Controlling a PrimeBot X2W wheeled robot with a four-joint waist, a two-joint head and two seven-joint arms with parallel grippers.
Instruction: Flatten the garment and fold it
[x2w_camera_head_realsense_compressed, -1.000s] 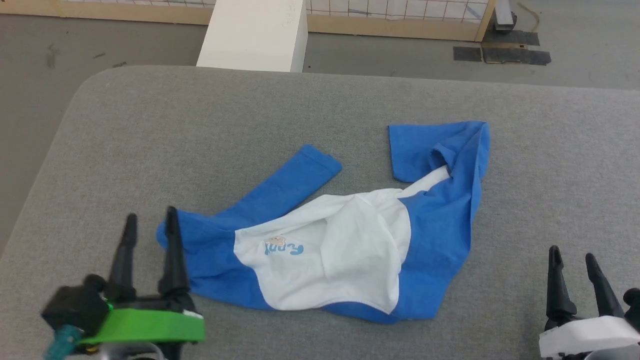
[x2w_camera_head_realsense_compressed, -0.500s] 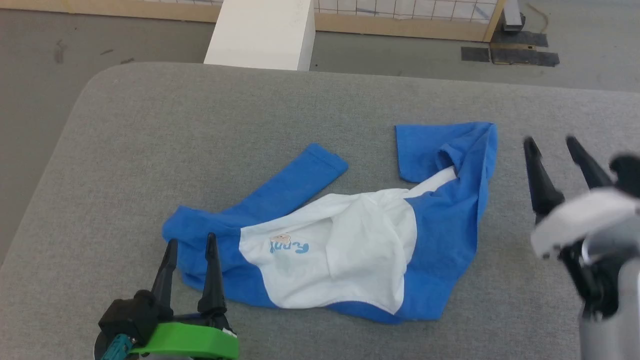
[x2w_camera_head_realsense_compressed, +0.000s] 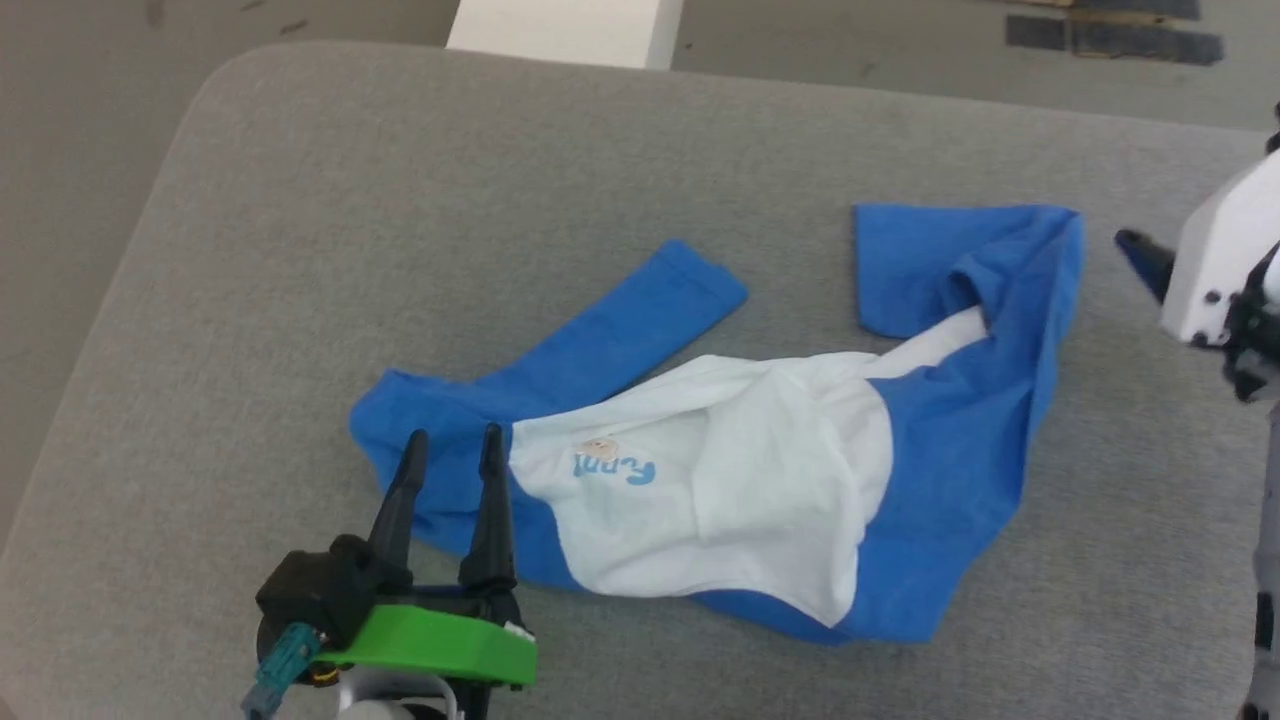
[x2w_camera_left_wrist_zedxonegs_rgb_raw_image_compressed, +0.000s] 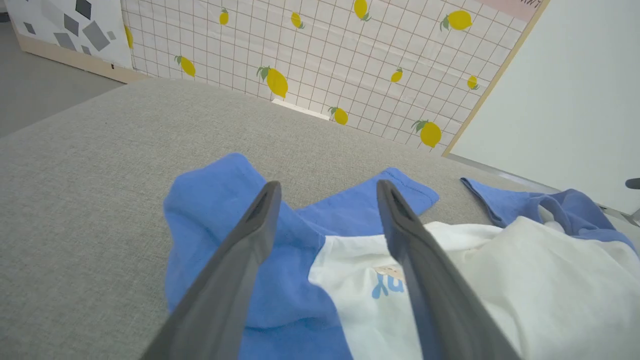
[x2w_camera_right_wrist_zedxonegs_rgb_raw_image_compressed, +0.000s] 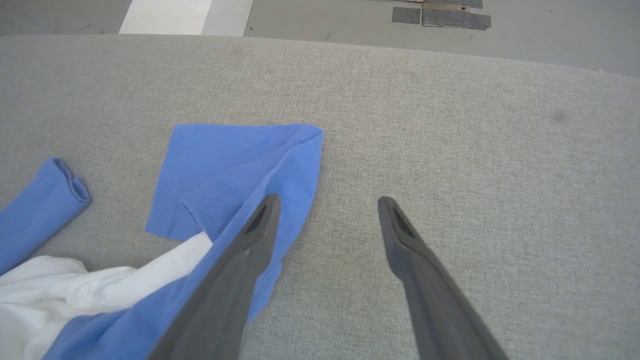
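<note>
My left pincer (x2w_camera_head_realsense_compressed: 455, 433), spread wide, hangs over the shirt (x2w_camera_head_realsense_compressed: 740, 490) at its blue shoulder; right pincer (x2w_camera_right_wrist_zedxonegs_rgb_raw_image_compressed: 328, 199), also spread and empty, is by the folded sleeve. Shirt's rumpled, sleeves askew.

Left gripper (x2w_camera_head_realsense_compressed: 452, 440): two long, dark, tapered fingers; black base touching the green collar (x2w_camera_head_realsense_compressed: 430, 645).
Teal connector (x2w_camera_head_realsense_compressed: 285, 665): ribbed plug just beside the green collar.
Right gripper (x2w_camera_right_wrist_zedxonegs_rgb_raw_image_compressed: 328, 201): dark grey fingers; white housing (x2w_camera_head_realsense_compressed: 1215, 255) with small dark screws.
</note>
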